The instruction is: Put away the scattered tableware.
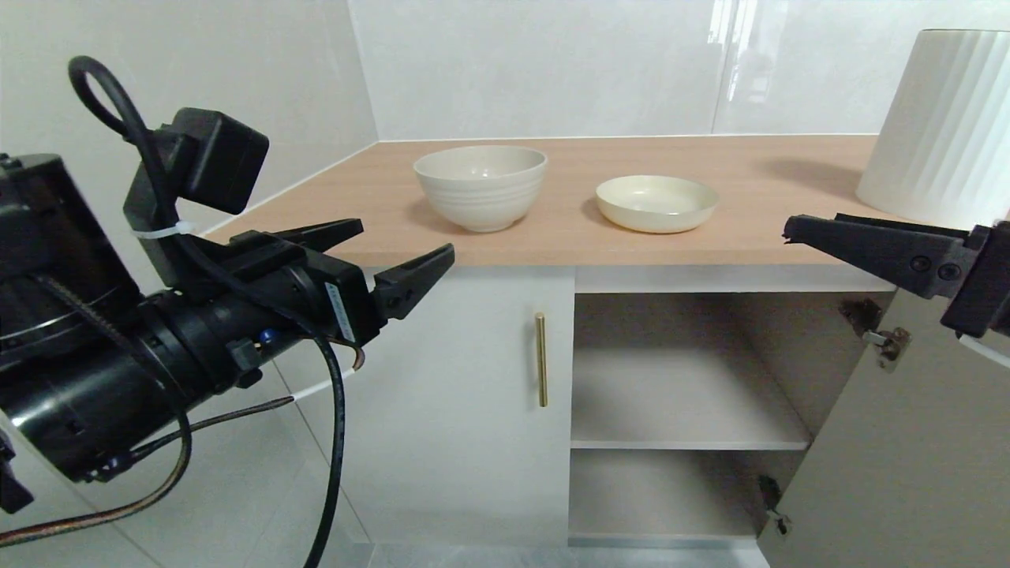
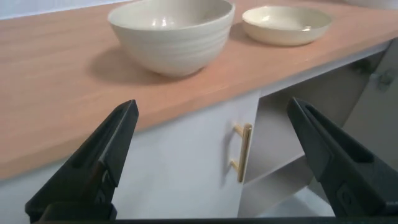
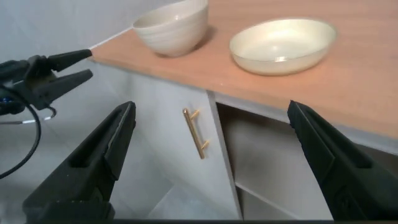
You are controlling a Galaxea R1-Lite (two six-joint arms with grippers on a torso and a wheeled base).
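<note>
Now, the white cabinet (image 1: 450,442) stands with its right-hand door open on a shelf (image 1: 678,394), and the wooden countertop (image 1: 631,154) runs across above it. The left gripper (image 1: 404,239) hovers before the closed door, jaws spread wide, and the right gripper (image 3: 210,109) hangs by the open side, just as wide. Up on the countertop the deep bowl (image 1: 481,185) sits upright near the shallow dish (image 1: 656,203), the two apart, with the brass handle (image 1: 541,359) below.
</note>
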